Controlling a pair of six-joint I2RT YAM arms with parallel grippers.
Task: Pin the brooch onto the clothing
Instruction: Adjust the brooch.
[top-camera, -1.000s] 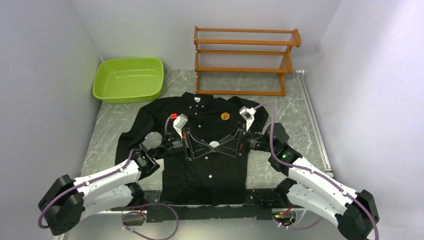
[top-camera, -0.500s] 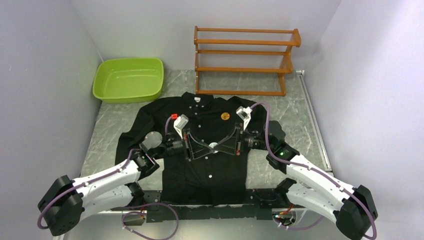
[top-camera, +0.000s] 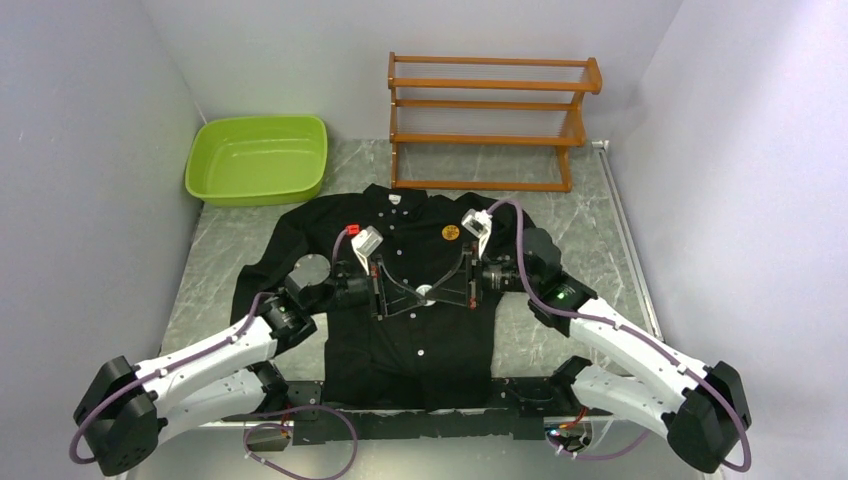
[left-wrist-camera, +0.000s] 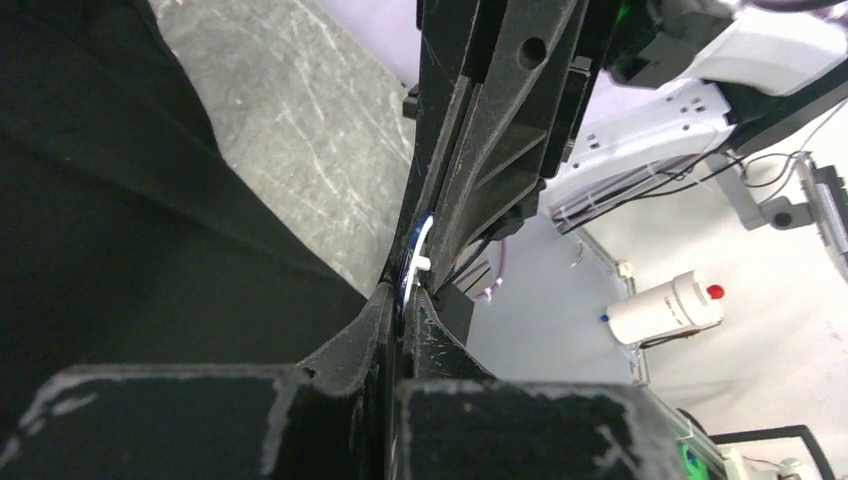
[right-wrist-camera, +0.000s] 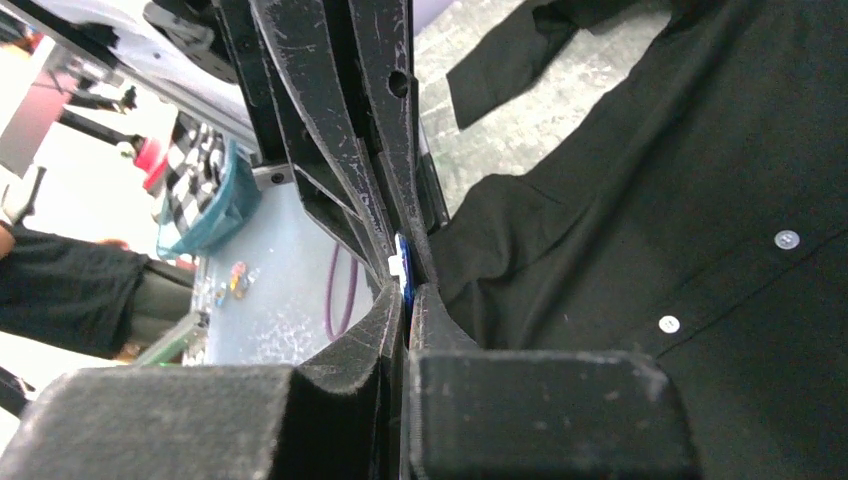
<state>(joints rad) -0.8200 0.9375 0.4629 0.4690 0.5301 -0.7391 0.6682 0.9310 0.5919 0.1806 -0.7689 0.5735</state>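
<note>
One big gray worktop (top-camera: 215, 265) holds everything. At its far side stand a wooden rack (top-camera: 490, 120) and a green tub (top-camera: 258, 158).

The black shirt (top-camera: 420, 350) lies flat on the worktop, front up. Its collar is by the rack.

The left arm (top-camera: 210, 355) starts at the near left corner. It lies low and reaches up and to the right. Its wrist is bent, so the left tool (top-camera: 418, 296) points right.

The right arm (top-camera: 640, 345) starts at the near right corner and reaches up and to the left. The right tool (top-camera: 436, 290) points left.

Both tools meet tip to tip over the middle of the shirt, on the line of white buttons. Each tool is squeezed almost all the way closed. Only a thin crack shows between its fingers.

The orange brooch (top-camera: 451, 233) sits on the shirt's chest, right of the buttons. It is near the collar, just past the right tool. I cannot tell if it is pinned on.

A round white badge (left-wrist-camera: 411, 262) with a blue edge sits where the tips meet. It is pinched between the fingers of both tools.
</note>
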